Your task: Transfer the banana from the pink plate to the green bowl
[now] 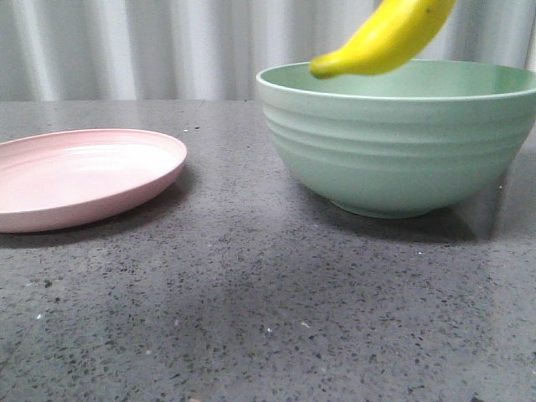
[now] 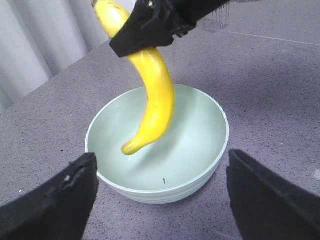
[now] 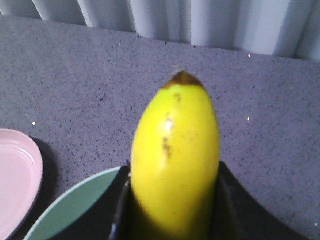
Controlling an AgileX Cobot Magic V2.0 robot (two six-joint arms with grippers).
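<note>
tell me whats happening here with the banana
The right gripper is shut on the banana and holds it in the air over the green bowl, lower tip pointing down into it. The pink plate sits apart on the table with nothing on it. The left gripper is open, holding nothing, looking down at the bowl.

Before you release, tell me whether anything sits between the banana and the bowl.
Nothing visible does. The banana, clamped by the right gripper, hangs tip-down over the open bowl, whose inside holds only a tiny dark speck. The left gripper is open, on the near side of the bowl, clear of the drop path.
</note>
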